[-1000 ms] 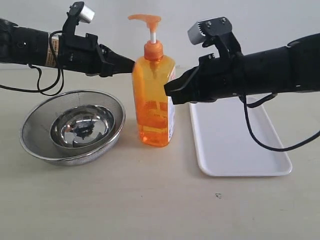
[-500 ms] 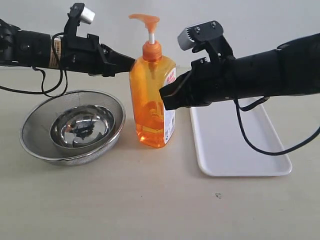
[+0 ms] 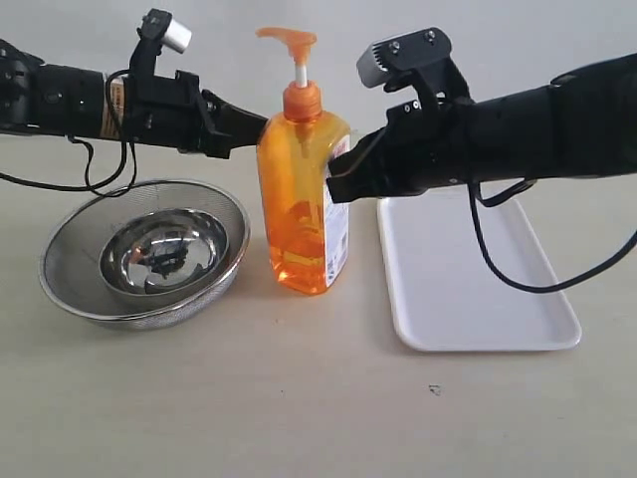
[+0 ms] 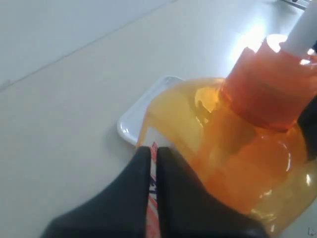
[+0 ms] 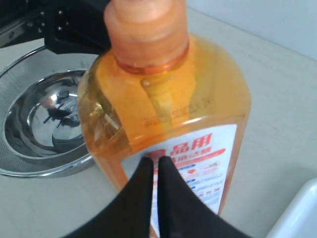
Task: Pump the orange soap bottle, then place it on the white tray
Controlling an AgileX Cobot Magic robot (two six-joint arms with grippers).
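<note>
The orange soap bottle (image 3: 299, 199) stands on the table between the steel bowl and the white tray (image 3: 468, 289), leaning a little to the left. Its pump head (image 3: 289, 38) is up on the white stem. My left gripper (image 3: 261, 127) is shut, and its tip presses the bottle's left shoulder. In the left wrist view, its joined fingertips (image 4: 152, 149) lie against the orange bottle (image 4: 237, 148). My right gripper (image 3: 333, 185) is also shut, its tip against the label side. The right wrist view shows that tip (image 5: 155, 160) touching the label on the bottle (image 5: 163, 104).
A round steel mesh strainer bowl (image 3: 144, 249) sits left of the bottle, under my left arm, and also shows in the right wrist view (image 5: 44, 124). The tray lies right of the bottle, under my right arm. A corner of the tray (image 4: 133, 121) shows beyond the bottle.
My right gripper has stayed against the bottle's side. The bottle has stayed in about the same place. My left gripper stays at the shoulder.
</note>
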